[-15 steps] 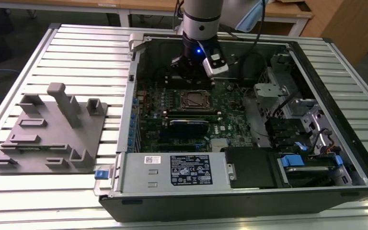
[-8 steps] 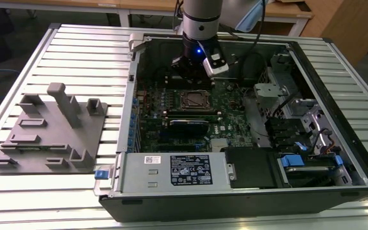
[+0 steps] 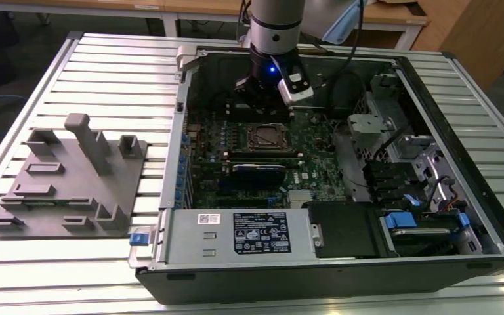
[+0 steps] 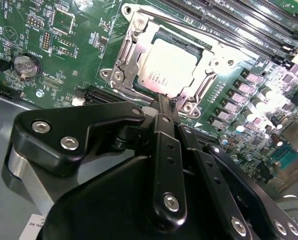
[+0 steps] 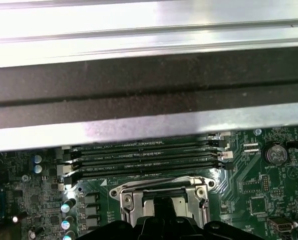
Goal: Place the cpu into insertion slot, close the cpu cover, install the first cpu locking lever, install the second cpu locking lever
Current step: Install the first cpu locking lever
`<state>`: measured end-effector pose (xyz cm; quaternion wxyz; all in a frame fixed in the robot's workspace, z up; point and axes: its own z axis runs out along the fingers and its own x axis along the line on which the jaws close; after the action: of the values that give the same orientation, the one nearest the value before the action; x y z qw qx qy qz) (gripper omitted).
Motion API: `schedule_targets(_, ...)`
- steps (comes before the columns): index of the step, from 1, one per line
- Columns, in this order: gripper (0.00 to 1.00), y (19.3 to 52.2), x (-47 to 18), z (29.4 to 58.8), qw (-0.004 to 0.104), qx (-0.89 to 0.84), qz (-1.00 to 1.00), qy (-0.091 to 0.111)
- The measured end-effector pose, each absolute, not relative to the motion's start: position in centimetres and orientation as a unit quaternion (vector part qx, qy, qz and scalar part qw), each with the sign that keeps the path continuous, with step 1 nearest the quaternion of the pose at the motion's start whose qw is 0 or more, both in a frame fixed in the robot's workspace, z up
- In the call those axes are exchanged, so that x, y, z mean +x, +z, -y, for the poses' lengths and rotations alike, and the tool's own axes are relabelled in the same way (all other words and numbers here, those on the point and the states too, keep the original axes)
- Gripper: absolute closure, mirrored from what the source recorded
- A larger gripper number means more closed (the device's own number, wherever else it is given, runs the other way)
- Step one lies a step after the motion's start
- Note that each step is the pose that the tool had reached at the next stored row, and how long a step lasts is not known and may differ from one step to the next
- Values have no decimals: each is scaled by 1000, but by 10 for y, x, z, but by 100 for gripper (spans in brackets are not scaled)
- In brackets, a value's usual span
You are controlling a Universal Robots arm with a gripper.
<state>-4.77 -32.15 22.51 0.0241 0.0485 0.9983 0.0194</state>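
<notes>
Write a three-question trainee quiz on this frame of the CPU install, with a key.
1. True or false: the small square silver-topped cpu already lies in the square black insertion slot on the green circuit board.
2. Which is the black gripper nearest to? A) the round silver coin battery B) the square hinged metal cpu cover C) the long black memory slots
3. Fill in: in the exterior view, the grey moulded fixture tray sits on the slatted table to the open computer case's ____.

Key: 1 true; 2 B; 3 exterior view's left.
</notes>
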Motion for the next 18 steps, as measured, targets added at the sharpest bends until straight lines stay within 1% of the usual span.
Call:
schedule_targets(5,90,227,-48,322,24,49,-998,20)
schedule_targets(12,90,227,-48,331,24,49,-998,20)
schedule_targets(18,90,226,-43,332,24,49,-998,20)
